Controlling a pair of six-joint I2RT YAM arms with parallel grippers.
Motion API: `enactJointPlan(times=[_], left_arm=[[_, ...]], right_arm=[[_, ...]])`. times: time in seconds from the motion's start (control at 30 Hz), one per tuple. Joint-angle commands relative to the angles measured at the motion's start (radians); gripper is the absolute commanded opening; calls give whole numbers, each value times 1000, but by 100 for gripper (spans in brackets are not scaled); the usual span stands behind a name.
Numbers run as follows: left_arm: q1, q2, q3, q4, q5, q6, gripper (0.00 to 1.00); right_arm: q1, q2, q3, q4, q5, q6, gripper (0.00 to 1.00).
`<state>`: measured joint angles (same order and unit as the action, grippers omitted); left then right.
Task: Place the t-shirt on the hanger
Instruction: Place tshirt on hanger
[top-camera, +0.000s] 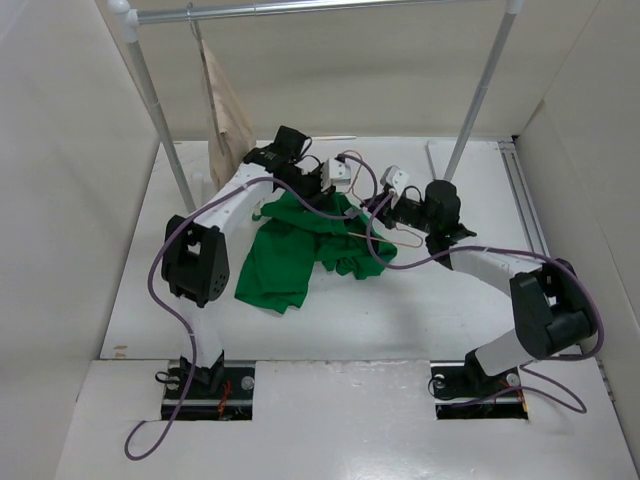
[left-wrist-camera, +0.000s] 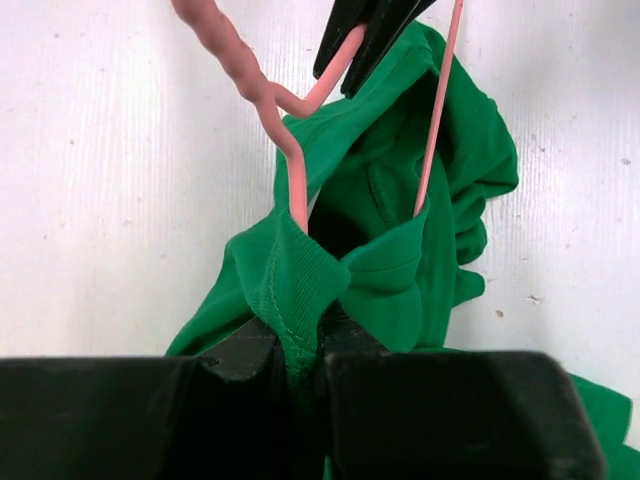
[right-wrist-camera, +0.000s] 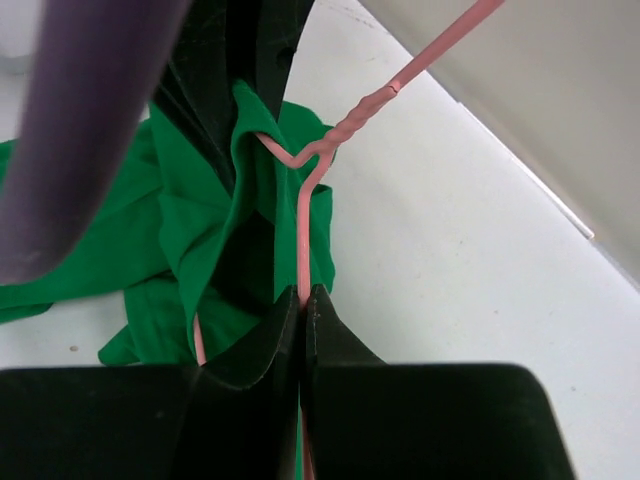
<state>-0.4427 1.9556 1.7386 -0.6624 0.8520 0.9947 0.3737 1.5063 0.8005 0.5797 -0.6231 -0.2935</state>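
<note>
You are working over a white flat counter walled in by pale panels. At its far side a white tubular clothes rail is standing on two slanted posts, and a beige cloth garment is hanging from the rail's left end.

The bright green short-sleeved cloth t-shirt is lying crumpled near the middle of the counter, between your two arms. Most of it is spreading toward the left arm's side, while its far edge is being lifted off the surface.

The thin pink-red wire clothes hanger is being held up just above that raised cloth. Its twisted neck is pointing up and away, and one of its sloping wires is running down into a gathered opening of the t-shirt, where the folds are hiding its lower end. You cannot tell from here which opening it is.

Your left pincer is clenching a ribbed, stitched fold of the green cloth, which is bulging up between its black fingers.

Your right pincer is squeezing tight on one straight wire of the hanger, just below the bend under the twisted neck, with the t-shirt bunching up right behind it.
</note>
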Motion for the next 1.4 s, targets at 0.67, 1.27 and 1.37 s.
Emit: enactJointPlan(times=[0.67, 1.27, 1.37], left_arm=[[-36, -142, -102, 303, -209, -430, 0], [-54, -142, -102, 314, -218, -450, 0], [-54, -142, -102, 314, -218, -450, 0]], right_arm=[[41, -420, -210, -324, 447, 244, 96], [-48, 112, -118, 100, 272, 461, 69], [-48, 199, -118, 135, 231, 494, 62]])
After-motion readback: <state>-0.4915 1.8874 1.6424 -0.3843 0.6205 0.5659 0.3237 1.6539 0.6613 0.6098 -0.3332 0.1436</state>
